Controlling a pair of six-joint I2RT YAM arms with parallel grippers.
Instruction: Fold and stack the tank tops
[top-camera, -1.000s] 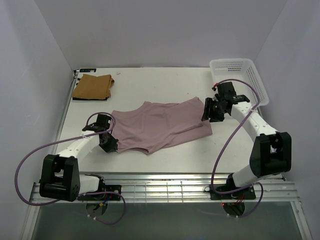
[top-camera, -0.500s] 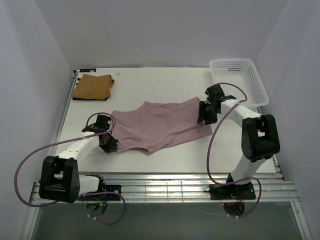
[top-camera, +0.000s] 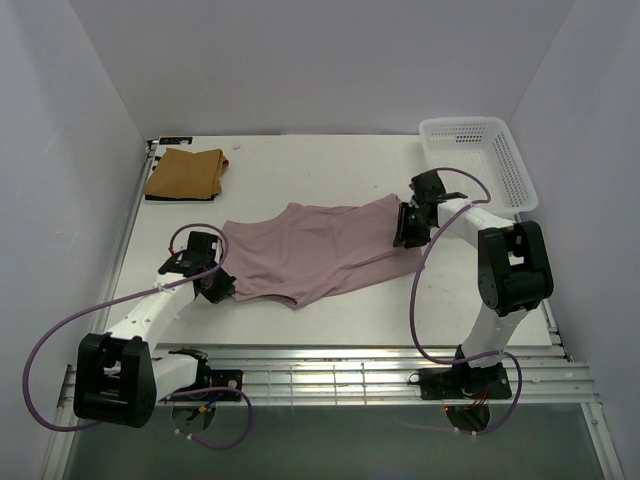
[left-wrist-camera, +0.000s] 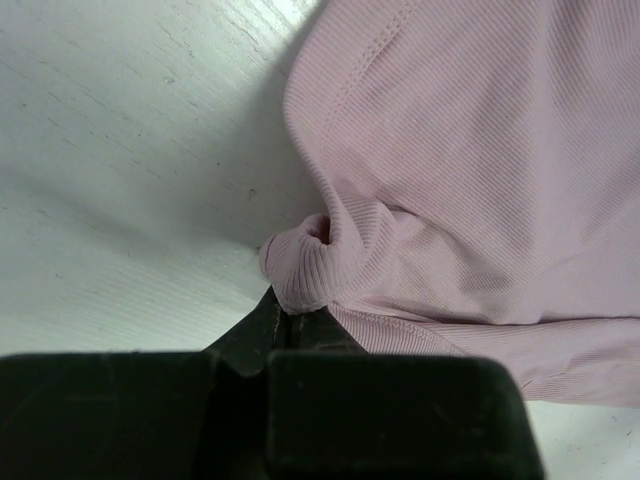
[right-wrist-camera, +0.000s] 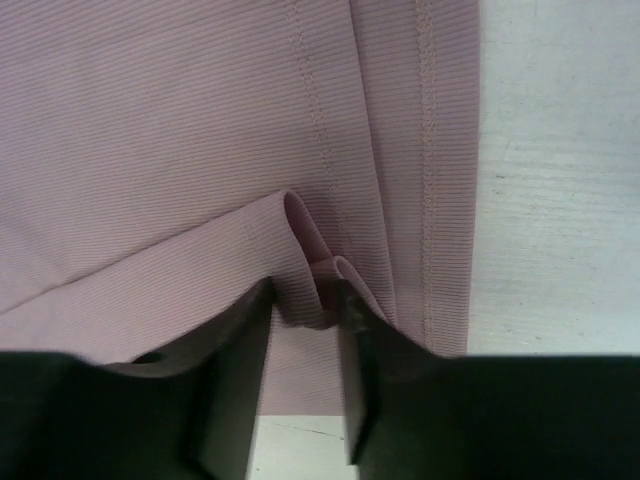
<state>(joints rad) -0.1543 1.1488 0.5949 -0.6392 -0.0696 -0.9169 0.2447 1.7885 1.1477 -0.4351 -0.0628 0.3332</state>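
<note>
A white table inside pale walls carries the pink tank top, spread flat across its middle. The left gripper is clamped tight on a bunched edge at one end. The right gripper has its fingers narrow, a ruck of hem pinched between them. To fold well, both should probably lift together and keep the cloth taut — a slack side would crease. The white mesh basket, far right, shows nothing inside. The tan tank top lies folded at the far left corner.
</note>
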